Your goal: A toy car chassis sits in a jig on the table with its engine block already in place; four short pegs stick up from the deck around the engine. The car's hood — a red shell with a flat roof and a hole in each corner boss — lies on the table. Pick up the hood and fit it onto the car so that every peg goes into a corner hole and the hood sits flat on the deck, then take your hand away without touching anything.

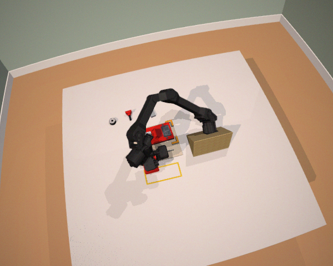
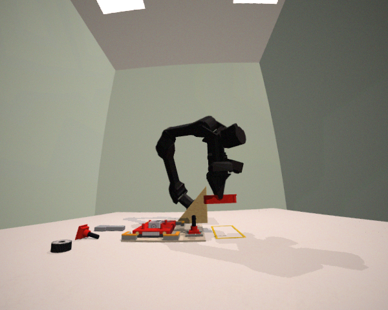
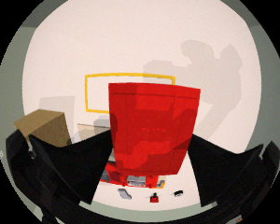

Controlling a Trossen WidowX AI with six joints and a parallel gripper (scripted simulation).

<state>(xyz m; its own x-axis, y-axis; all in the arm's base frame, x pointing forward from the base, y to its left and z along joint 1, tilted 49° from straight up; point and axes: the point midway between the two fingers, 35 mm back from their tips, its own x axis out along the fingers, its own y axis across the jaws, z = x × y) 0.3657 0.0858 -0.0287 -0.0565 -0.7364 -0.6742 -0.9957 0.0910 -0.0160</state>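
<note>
The gripper [image 2: 218, 196] was pinching the red hood [image 2: 220, 199], holding it level in the air, well above the yellow outline [image 2: 227, 232] on the table [image 2: 187, 283]. The chassis [image 2: 152, 228] sat in its jig [image 2: 163, 237], below and to one side of the hood.
</note>
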